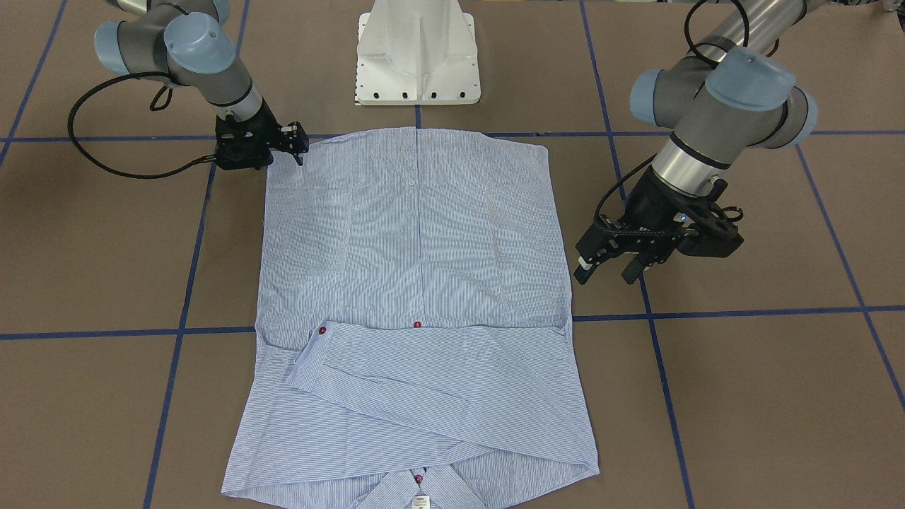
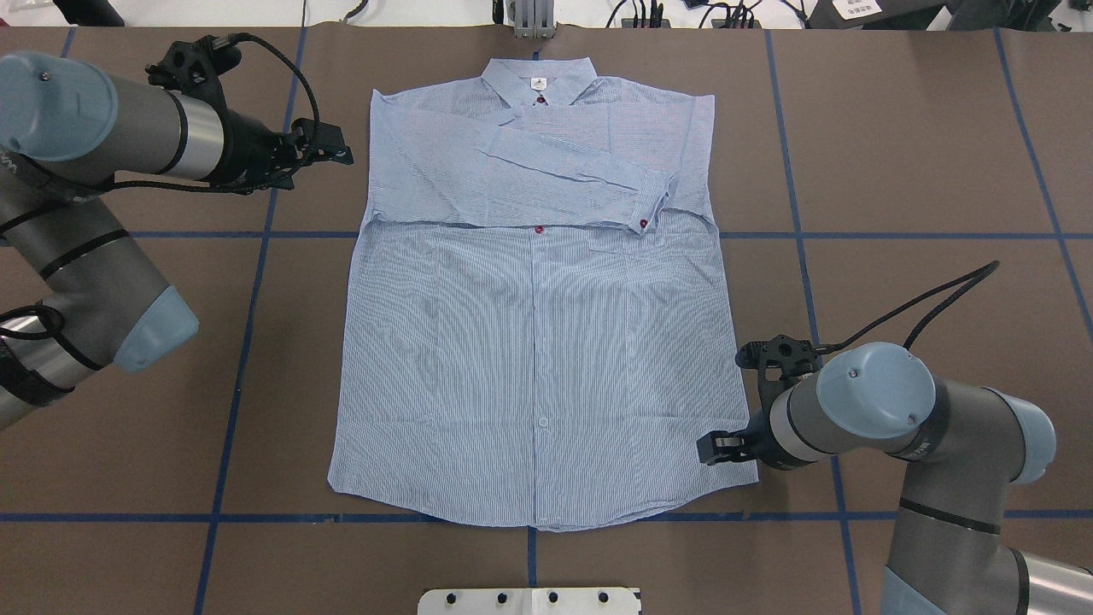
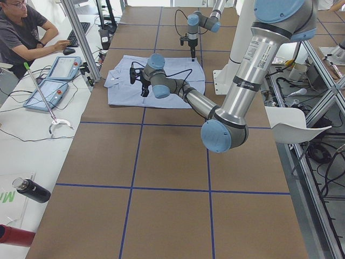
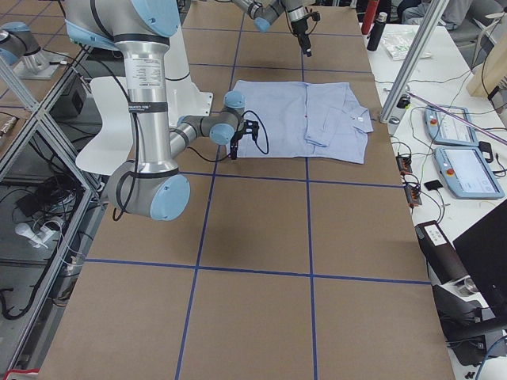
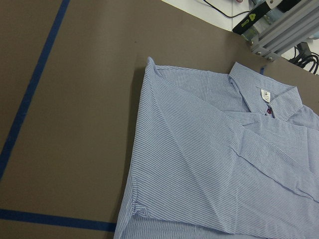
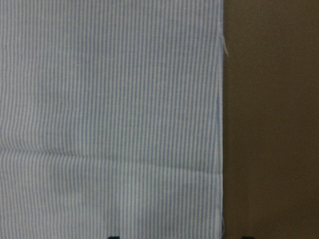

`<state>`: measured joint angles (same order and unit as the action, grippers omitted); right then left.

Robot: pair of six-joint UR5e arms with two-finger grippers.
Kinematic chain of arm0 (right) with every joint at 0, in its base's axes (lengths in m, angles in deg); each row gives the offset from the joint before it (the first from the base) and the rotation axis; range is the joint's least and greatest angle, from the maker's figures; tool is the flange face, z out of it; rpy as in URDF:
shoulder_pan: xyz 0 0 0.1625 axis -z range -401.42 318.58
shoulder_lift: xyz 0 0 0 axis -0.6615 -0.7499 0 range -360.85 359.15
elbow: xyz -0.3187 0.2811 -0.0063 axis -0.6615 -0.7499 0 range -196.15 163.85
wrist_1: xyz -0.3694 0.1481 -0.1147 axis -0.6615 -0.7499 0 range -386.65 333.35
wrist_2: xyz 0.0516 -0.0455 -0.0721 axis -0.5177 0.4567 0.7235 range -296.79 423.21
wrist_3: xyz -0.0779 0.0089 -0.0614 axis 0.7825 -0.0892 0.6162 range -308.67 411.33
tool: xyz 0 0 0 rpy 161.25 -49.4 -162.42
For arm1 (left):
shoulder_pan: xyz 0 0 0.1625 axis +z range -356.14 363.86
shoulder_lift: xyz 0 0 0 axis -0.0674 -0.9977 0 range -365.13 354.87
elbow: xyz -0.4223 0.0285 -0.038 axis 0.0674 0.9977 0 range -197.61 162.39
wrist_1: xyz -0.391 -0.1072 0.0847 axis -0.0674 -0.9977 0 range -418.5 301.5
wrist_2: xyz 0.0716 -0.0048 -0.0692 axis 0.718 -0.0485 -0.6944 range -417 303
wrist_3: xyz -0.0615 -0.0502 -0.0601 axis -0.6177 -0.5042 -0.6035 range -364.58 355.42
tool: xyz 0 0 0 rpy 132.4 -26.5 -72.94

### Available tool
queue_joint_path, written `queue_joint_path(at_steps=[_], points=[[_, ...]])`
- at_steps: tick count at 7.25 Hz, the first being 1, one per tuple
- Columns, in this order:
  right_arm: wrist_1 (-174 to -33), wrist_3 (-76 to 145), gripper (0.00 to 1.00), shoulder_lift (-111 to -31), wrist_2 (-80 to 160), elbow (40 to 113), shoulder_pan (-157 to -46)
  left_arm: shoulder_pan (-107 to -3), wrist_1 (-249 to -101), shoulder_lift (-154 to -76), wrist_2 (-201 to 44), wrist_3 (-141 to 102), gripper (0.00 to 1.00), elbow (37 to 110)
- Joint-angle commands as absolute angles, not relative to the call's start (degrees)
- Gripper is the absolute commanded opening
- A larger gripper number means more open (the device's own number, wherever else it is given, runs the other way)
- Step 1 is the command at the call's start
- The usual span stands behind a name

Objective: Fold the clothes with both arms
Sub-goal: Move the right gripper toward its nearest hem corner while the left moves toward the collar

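Two black grippers sit at opposite corners of one garment. The left gripper (image 1: 606, 274) is spread wide with nothing between its fingers (image 1: 582, 271). It hangs over bare table (image 2: 922, 171) just off the shirt's (image 2: 529, 359) shoulder on the robot's left, apart from the cloth. Its wrist camera looks down slantwise on that shoulder and the collar (image 5: 259, 87).

The right gripper (image 2: 710, 448) is down at the hem corner on the robot's right. In its wrist view the two dark tips just show at the bottom, set well apart, with the shirt's side edge running between them. They are not closed on the cloth.

The light blue striped shirt lies flat, front up and buttoned. Its collar and white neck label (image 2: 538, 84) point away from the white pedestal base (image 1: 417, 53). Both sleeves (image 2: 564, 162) are folded across the chest, one cuff (image 2: 653, 205) showing a red button. Blue tape lines (image 2: 854, 234) cross the brown tabletop.
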<state>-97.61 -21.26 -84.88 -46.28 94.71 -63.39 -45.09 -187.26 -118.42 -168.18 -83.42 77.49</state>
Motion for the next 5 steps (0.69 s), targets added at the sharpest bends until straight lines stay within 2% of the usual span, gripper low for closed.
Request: queue_joint_path(at_steps=[1, 3, 4, 5], points=[[-97.84, -21.18, 0.83, -84.87, -46.48, 94.59, -63.30, -45.09, -187.26, -118.51, -168.26, -83.42, 0.98, 77.40], [-97.84, -21.18, 0.83, -84.87, -46.57, 94.59, -63.21, -45.09, -187.26, -118.51, -168.26, -83.42, 0.98, 77.40], [-97.84, -21.27, 0.79, -84.87, -46.57, 94.59, -63.21, -45.09, -187.26, -118.42, -168.26, -83.42, 0.98, 77.40], [-97.93, -21.27, 0.69, -84.87, -46.57, 94.50, -63.13, -45.09, -187.26, -118.42, -168.26, -83.42, 0.98, 77.40]])
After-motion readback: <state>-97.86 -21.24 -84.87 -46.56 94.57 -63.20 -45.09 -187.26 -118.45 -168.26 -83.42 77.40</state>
